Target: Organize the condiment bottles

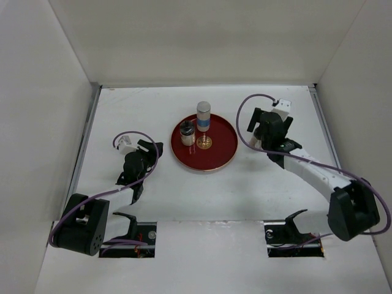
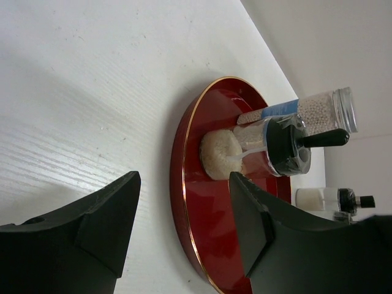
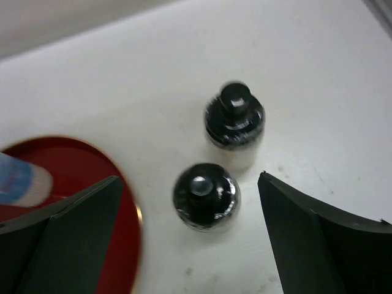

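Right jaws spread, 2 black-topped bottles (image 3: pixel 206 196) (image 3: pixel 234 125) below

Black-topped bottles (image 3: pixel 206 195), slightly blurred

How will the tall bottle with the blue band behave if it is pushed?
Tall and narrow, the tall bottle probably tips if pushed near its top. Its smooth wall looks rigid, maybe slippery. The short bottle beside it could get knocked.
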